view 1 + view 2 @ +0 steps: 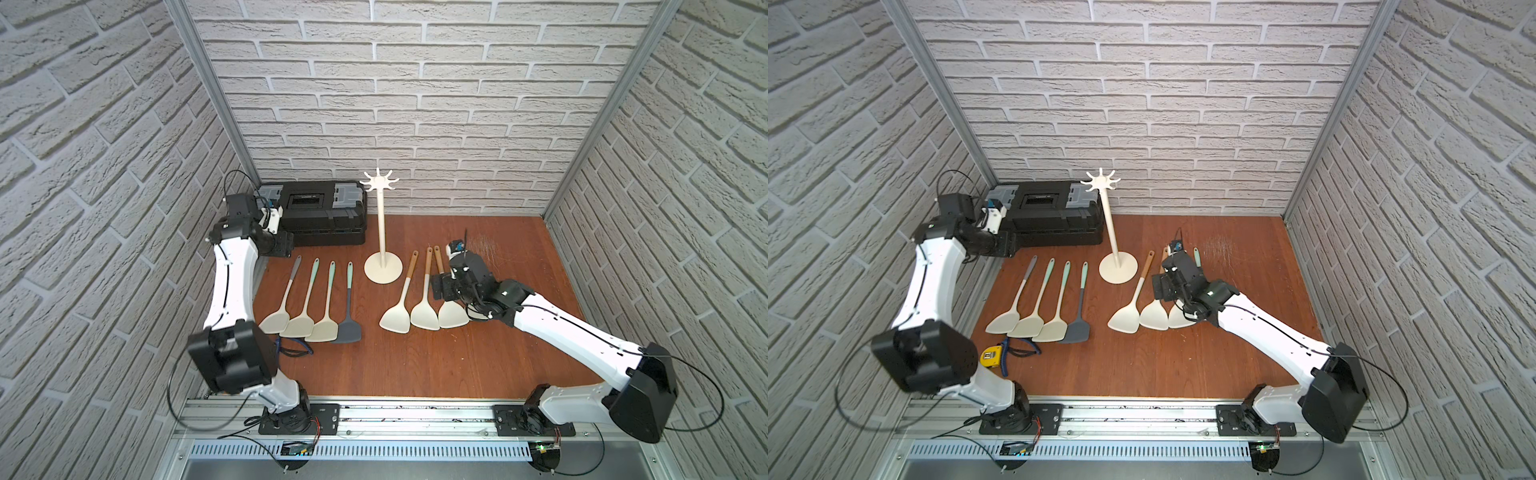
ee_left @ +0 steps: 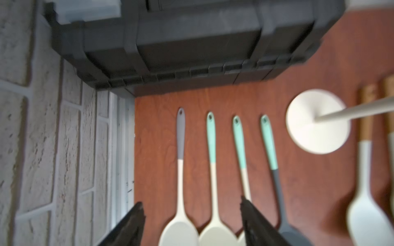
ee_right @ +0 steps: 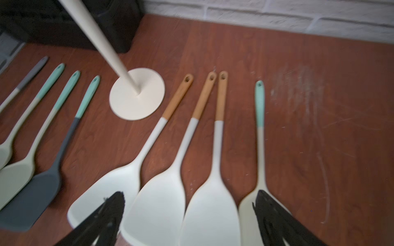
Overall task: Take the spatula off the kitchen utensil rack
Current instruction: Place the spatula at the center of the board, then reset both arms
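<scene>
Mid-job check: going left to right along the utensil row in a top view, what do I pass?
Grey-handled cream spatula → first mint-handled cream spatula → second mint-handled cream spatula → dark grey spatula → kitchen utensil rack → first wood-handled spatula → second wood-handled spatula → third wood-handled spatula.

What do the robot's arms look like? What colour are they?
The left arm and right arm have smooth white shells with chunky black joints. Thin black cables loop off them. The left gripper and right gripper each have two pointed black fingers.
</scene>
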Tool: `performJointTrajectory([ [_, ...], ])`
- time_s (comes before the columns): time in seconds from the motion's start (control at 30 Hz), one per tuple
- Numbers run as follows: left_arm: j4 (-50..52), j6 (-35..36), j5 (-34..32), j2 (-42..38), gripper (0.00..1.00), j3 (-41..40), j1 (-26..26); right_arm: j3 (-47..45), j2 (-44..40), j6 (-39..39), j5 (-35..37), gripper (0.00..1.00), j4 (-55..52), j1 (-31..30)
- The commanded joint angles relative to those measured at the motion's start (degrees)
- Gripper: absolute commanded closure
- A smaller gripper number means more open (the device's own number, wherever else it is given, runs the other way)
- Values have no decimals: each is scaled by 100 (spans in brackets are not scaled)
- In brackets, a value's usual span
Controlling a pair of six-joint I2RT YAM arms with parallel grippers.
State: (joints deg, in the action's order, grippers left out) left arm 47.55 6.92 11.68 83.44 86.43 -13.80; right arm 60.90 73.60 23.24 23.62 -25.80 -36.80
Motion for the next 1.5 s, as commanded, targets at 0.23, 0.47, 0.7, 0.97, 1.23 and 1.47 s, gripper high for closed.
performJointTrajectory([
  [0.23,-3964,-1168,566,-1376,2,-4055,661,-1952,-604,-988,2587,1,2159,684],
  [0.47,-4573,-1078,-81,-807,2,-4266,1494,-2803,-566,-1447,1862,1,3538,1505],
  [0.7,-5091,-1148,-852,-148,2,-4313,1757,-3122,-314,-2247,1097,1,4512,2322],
  [0.97,-7250,-736,-1709,-355,2,-5651,1617,-4217,79,-2140,-321,1,6921,3361],
  [1.23,-9106,-1175,-1436,439,2,-6033,1002,-3724,1273,-2349,-1379,1,7057,3548],
  [1.47,-9960,-1245,-1316,644,2,-6423,914,-3827,1386,-2348,-1434,1,7506,3574],
])
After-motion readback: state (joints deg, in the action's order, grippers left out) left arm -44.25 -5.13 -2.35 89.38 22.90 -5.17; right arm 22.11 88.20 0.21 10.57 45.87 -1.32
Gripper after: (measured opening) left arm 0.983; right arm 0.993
